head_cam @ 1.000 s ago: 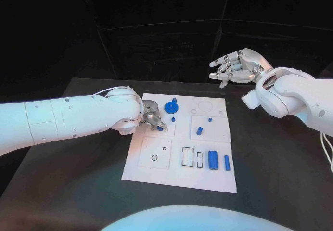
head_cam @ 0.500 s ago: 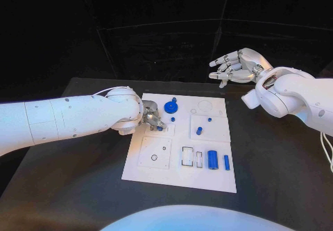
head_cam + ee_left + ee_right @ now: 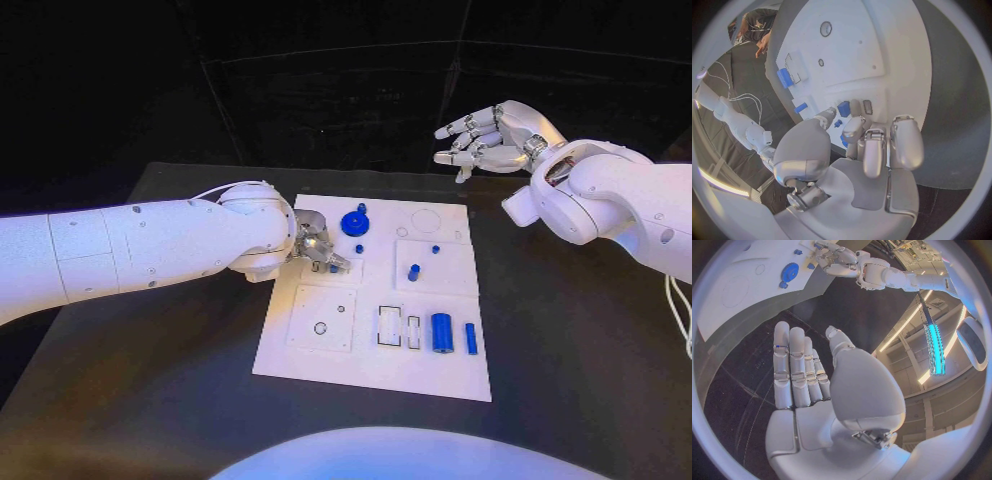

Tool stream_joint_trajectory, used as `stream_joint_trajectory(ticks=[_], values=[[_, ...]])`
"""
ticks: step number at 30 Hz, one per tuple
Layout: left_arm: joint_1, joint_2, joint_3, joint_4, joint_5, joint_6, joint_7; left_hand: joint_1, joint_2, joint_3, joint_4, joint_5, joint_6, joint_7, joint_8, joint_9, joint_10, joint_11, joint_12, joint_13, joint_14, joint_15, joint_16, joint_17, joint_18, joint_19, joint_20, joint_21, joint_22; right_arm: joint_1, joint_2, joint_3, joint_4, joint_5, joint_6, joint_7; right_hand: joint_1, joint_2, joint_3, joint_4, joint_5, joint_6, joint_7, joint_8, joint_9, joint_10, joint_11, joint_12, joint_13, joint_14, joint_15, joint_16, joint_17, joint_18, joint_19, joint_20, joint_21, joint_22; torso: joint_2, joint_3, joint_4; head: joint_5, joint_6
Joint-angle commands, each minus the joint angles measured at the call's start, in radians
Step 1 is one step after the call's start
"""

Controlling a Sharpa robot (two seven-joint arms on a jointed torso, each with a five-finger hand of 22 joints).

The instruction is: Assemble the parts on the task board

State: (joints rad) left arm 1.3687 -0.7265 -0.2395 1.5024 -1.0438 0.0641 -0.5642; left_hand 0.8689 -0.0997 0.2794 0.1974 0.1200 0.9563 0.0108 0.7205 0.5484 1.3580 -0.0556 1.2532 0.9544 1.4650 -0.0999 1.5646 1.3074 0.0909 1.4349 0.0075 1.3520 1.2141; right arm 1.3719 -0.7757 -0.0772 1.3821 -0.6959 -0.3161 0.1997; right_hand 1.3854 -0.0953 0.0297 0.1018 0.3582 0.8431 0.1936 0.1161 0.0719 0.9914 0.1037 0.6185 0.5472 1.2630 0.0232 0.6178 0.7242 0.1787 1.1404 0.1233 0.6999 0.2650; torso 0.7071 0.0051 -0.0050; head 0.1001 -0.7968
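Low over the task board [image 3: 372, 360], left hand [image 3: 317, 250] with fingertips bunched on a small blue part [image 3: 837, 123] at the board's upper left, grip unclear, right hand [image 3: 490, 138] raised beyond the table's far edge, fingers apart, holding nothing, blue disc [image 3: 355, 222] just beside the left hand, two blue cylinders [image 3: 443, 332] lying near the board's lower right.

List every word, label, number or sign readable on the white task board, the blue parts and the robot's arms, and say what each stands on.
No readable text anywhere.
White task board: only outlined recesses and circles, no lettering.
Small blue parts, such as the blue cylinder: unmarked.
White arms and silver left hand and right hand: no legible labels.
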Motion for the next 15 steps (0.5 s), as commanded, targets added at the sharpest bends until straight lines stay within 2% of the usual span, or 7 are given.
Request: stream_joint_trajectory(ticks=[1,6,8,11,12,13,15], values=[[0.001,-0.002,0.000,0.007,0.008,-0.008,0.000,0.027,0.012,-0.042,0.012,-0.004,0.009,0.000,-0.005,-0.002,0.008,0.002,0.003,0.001,0.106,-0.004,0.006,0.263,-0.019,0.005,0.000,0.005,0.002,0.002,0.001,0.001,0.000,-0.001,0.004,0.007,-0.005,0.009,-0.005,-0.001,0.005,-0.006,-0.003,0.006,-0.001,-0.006,0.000,0.006,-0.001,-0.008,0.002,-0.003,-0.001,0.003,-0.005,0.002,-0.006,-0.001,0.000,0.0006,0.0001,0.000,0.000],[0.001,-0.011,0.001,0.016,0.010,-0.013,0.000,0.027,0.012,-0.042,0.012,-0.004,0.009,0.000,-0.005,-0.002,0.008,0.002,0.003,0.001,0.106,-0.004,0.006,0.263,-0.019,0.005,0.000,0.005,0.002,0.002,0.002,0.001,-0.002,-0.001,0.005,0.006,-0.006,0.009,-0.006,0.000,0.005,-0.007,-0.003,0.007,-0.001,-0.007,0.001,0.007,-0.001,-0.009,0.002,-0.003,-0.001,0.003,-0.005,0.002,-0.006,-0.001,0.000,0.0002,0.0000,-0.001,0.002],[0.002,-0.017,0.001,0.019,0.010,-0.015,0.001,0.052,0.024,-0.081,0.024,-0.003,0.009,0.001,-0.007,-0.002,0.007,0.002,0.002,-0.002,0.106,-0.004,0.006,0.263,-0.018,0.005,0.000,0.003,0.002,0.002,0.002,0.001,-0.003,-0.001,0.005,0.006,-0.007,0.009,-0.007,0.001,0.005,-0.007,-0.003,0.007,-0.001,-0.007,0.001,0.008,-0.002,-0.009,0.002,-0.003,-0.001,0.003,-0.005,0.002,-0.007,-0.001,0.000,0.0001,0.0001,-0.001,0.002],[0.007,-0.030,0.005,0.030,0.010,-0.016,0.002,0.060,0.024,-0.093,0.025,-0.003,0.007,0.002,-0.008,-0.002,0.004,0.002,-0.001,-0.009,0.106,-0.004,0.006,0.263,-0.017,0.003,0.000,0.000,-0.003,0.002,0.002,0.001,-0.005,-0.001,0.006,0.006,-0.008,0.010,-0.008,0.002,0.005,-0.008,-0.003,0.007,-0.001,-0.008,0.001,0.009,-0.002,-0.009,0.002,-0.003,-0.001,0.003,-0.004,0.003,-0.007,-0.002,0.000,-0.0003,0.0008,-0.002,0.004],[0.009,-0.034,0.011,0.033,0.010,-0.015,0.001,0.064,0.023,-0.100,0.026,-0.003,0.007,0.002,-0.007,-0.002,0.019,0.002,0.024,0.041,0.106,-0.004,0.006,0.263,-0.016,0.000,0.000,-0.004,-0.009,0.002,0.002,0.001,-0.005,-0.001,0.006,0.006,-0.008,0.010,-0.008,0.002,0.005,-0.008,-0.003,0.007,-0.001,-0.008,0.001,0.009,-0.002,-0.009,0.002,-0.003,-0.001,0.003,-0.004,0.003,-0.007,-0.002,0.000,-0.0005,0.0008,-0.003,0.005],[0.011,-0.038,0.020,0.035,0.010,-0.010,-0.001,0.067,0.023,-0.105,0.027,-0.003,0.007,0.002,-0.007,-0.002,0.023,0.002,0.032,0.056,0.106,-0.004,0.006,0.263,-0.015,-0.001,0.000,-0.006,-0.013,0.002,0.002,0.001,-0.006,-0.001,0.006,0.006,-0.008,0.010,-0.008,0.002,0.005,-0.008,-0.003,0.007,-0.001,-0.008,0.001,0.009,-0.002,-0.009,0.002,-0.003,-0.001,0.003,-0.004,0.003,-0.007,-0.002,0.000,-0.0006,0.0007,-0.002,0.005],[0.017,-0.046,0.044,0.037,0.010,0.006,-0.006,0.076,0.023,-0.129,0.035,-0.024,-0.002,0.006,-0.009,-0.002,0.010,0.005,0.027,0.047,0.106,-0.004,0.006,0.263,-0.012,-0.009,0.001,-0.018,-0.030,0.002,0.003,0.001,-0.008,-0.001,0.006,0.006,-0.008,0.010,-0.008,0.002,0.005,-0.008,-0.003,0.007,-0.001,-0.008,0.001,0.009,-0.002,-0.009,0.002,-0.003,-0.001,0.003,-0.004,0.003,-0.007,-0.002,0.001,-0.0001,0.0005,-0.002,0.006]])
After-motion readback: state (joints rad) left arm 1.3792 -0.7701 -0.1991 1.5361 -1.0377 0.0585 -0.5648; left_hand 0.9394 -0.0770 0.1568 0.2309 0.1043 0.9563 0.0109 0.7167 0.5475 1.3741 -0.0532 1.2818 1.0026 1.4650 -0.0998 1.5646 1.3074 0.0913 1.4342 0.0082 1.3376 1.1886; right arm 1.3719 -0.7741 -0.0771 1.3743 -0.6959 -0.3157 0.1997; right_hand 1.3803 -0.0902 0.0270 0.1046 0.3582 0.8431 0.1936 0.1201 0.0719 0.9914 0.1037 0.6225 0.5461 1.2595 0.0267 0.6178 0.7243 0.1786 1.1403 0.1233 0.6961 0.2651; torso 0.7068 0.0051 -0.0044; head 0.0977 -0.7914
